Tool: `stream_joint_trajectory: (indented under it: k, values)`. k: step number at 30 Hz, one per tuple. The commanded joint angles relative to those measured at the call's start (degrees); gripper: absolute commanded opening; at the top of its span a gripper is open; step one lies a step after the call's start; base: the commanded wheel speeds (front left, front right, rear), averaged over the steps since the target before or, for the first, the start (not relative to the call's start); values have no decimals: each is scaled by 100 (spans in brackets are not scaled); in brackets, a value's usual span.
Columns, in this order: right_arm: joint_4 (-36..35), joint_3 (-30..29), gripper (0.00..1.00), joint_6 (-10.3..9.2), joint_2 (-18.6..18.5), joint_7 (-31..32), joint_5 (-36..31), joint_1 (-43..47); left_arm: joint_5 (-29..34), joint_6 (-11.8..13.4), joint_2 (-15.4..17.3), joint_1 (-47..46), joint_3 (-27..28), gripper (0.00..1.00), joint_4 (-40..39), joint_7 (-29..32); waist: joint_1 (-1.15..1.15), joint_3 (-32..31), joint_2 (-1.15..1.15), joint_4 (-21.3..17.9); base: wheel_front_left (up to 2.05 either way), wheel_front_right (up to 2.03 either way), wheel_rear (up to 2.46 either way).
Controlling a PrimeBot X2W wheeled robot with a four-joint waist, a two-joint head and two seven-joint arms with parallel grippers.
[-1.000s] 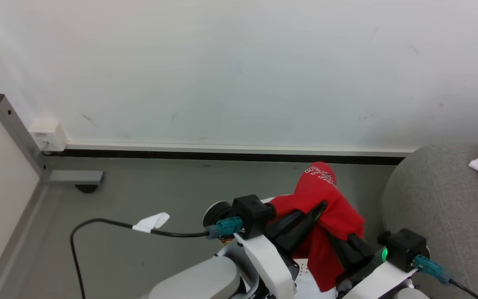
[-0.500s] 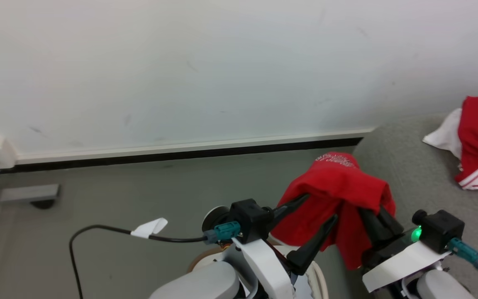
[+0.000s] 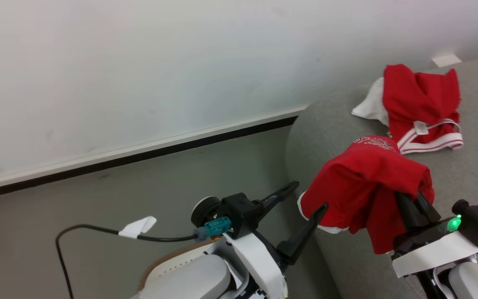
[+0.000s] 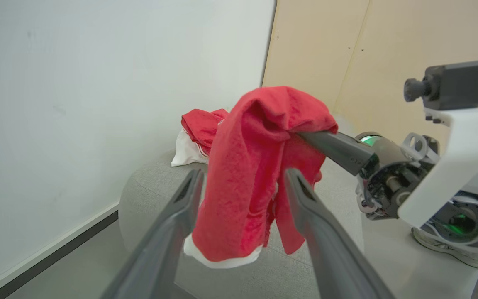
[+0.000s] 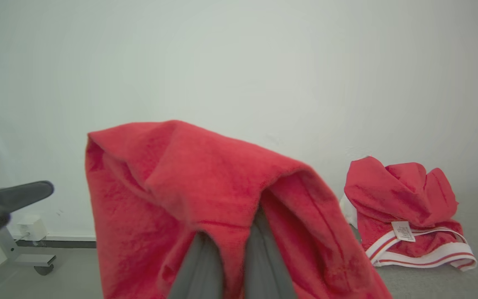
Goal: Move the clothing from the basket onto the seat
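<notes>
Lower right of the head view, the right gripper has its 2 fingers pressed together on a red jersey, draped above the grey sofa's rounded edge. The left gripper is spread, just beside it. A second red garment lies on the sofa, upper right. The basket rim shows at bottom centre on a grey floor under a white wall.

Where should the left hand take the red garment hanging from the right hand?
The free-hanging fold of the red garment just above its white hem, coming straight in from the robot's left: it dangles in line with the open left hand, below where the right hand pinches it.
</notes>
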Motion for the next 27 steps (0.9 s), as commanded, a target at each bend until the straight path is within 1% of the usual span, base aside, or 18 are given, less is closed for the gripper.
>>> stream_joint_trajectory:
  k: [1, 8, 14, 22, 27]
  values:
    - [-48, -66, 0, -13, -43, 1, -23, 79, 101, -15, 55, 59, 38, 100, 3, -20, 0, 86, -1, -309, 0, 0, 0]
    - [-188, -325, 0, -13, -66, 1, -76, 202, 290, -54, 60, 106, 124, 100, 50, -14, 0, 179, -1, -779, 0, 0, 0]
    - [-268, -410, 0, -13, -6, 1, -52, 254, 469, -99, 16, 184, 219, 100, 80, -16, 0, 238, -1, -1025, 0, 0, 0]
    - [-282, -395, 0, -13, -14, 1, -37, 285, 698, -167, 24, 321, 341, 100, 95, -16, 0, 225, -1, -1161, 0, 0, 0]
    - [-298, -462, 0, -13, -46, 1, -78, 313, 841, -230, -33, 387, 401, 100, 105, -17, 0, 231, -1, -1099, 0, 0, 0]
